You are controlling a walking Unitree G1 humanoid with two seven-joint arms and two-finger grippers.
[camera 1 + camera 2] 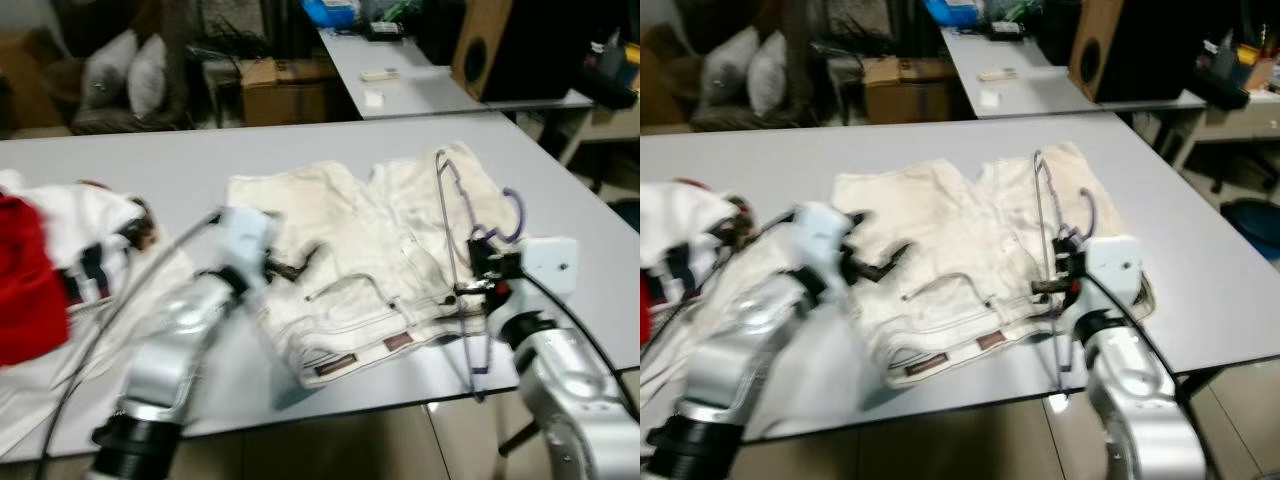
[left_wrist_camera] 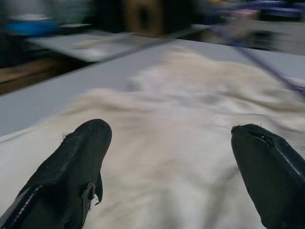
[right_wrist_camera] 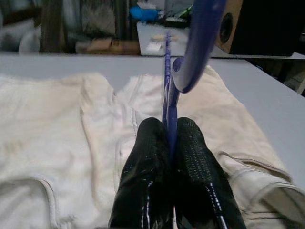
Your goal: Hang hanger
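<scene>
Grey table: right gripper clamps purple hanger over shorts.

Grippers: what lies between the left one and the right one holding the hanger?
Cream shorts spread on the table, in both eye views.

A grey table carries cream shorts spread at its middle and a heap of white and red clothes at its left.
</scene>
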